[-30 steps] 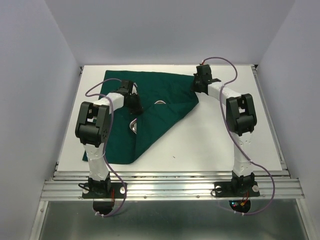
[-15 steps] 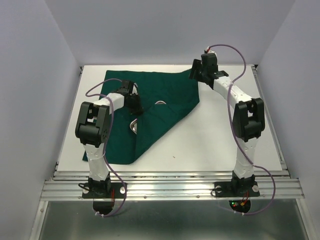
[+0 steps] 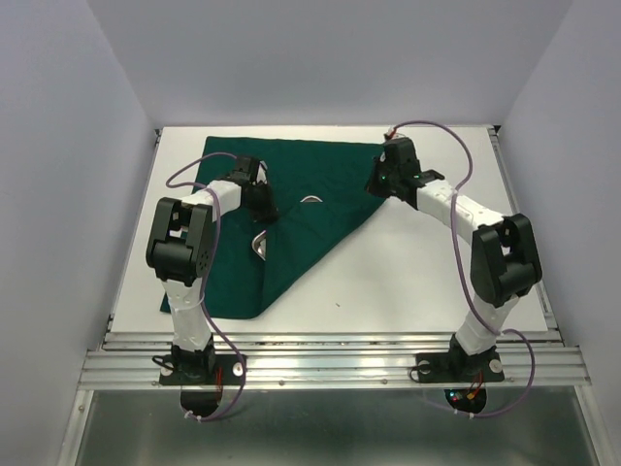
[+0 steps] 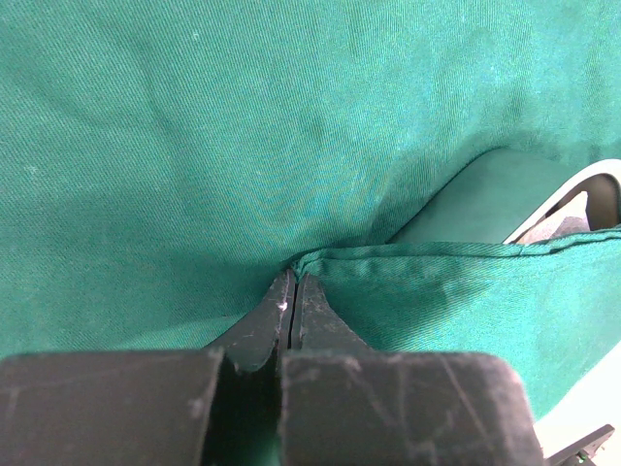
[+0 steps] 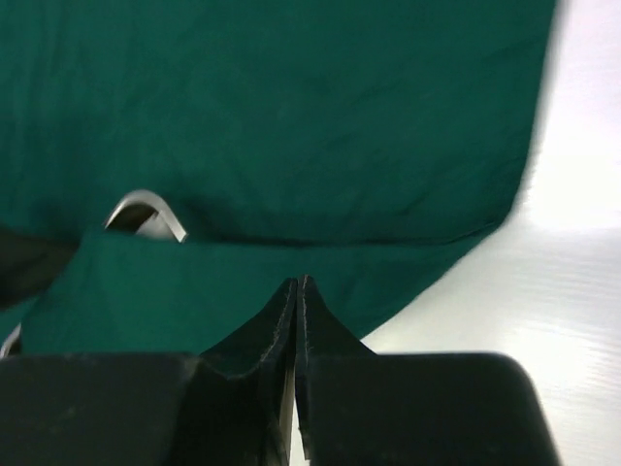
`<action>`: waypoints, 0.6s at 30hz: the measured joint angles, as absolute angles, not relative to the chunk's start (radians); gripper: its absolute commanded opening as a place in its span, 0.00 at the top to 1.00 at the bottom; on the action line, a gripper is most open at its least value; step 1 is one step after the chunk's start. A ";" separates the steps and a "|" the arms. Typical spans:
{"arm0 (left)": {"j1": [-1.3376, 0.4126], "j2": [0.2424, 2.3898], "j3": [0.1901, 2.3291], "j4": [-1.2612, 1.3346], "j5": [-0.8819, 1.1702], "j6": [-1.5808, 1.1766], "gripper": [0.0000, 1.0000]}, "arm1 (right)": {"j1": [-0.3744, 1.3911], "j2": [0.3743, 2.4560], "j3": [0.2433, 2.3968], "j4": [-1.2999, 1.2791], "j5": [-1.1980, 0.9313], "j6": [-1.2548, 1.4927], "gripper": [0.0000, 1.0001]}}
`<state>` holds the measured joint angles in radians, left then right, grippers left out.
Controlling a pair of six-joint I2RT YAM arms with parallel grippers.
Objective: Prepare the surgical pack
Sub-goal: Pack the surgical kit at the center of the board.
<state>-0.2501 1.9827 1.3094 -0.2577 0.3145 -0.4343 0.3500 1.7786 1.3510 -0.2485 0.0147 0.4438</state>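
The dark green drape (image 3: 320,184) lies over the table's far left, with a flap folded across its middle. Rim parts of the steel tray (image 3: 310,201) peek from under the folds; its rim also shows in the left wrist view (image 4: 594,184) and the right wrist view (image 5: 146,207). My left gripper (image 3: 267,212) is shut with its tips pinching the hem of the folded drape (image 4: 437,282). My right gripper (image 3: 374,186) is shut and holds nothing, hovering over the drape's right part (image 5: 291,116) near its edge. Scissors, gauze and packets are hidden.
Bare white table (image 3: 437,262) spreads to the right of and in front of the drape. Grey walls close in the table on three sides. A metal rail (image 3: 330,364) runs along the near edge by the arm bases.
My right gripper has risen from the drape's far right corner, then swung down, nearer and left over the cloth. The left arm has not moved.
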 measured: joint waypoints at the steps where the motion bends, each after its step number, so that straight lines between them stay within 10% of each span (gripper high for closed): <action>1: -0.250 1.983 1.309 -0.258 0.315 -0.435 1.00 | 0.370 1.782 1.341 -0.245 0.001 0.450 0.97; 18: -0.250 1.983 1.309 -0.257 0.315 -0.435 1.00 | 0.424 2.010 1.361 -0.247 -0.002 0.493 0.98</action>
<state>-0.2504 1.9827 1.3094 -0.2573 0.3145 -0.4347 0.4240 2.0102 1.3609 -0.2474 -0.0017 0.4927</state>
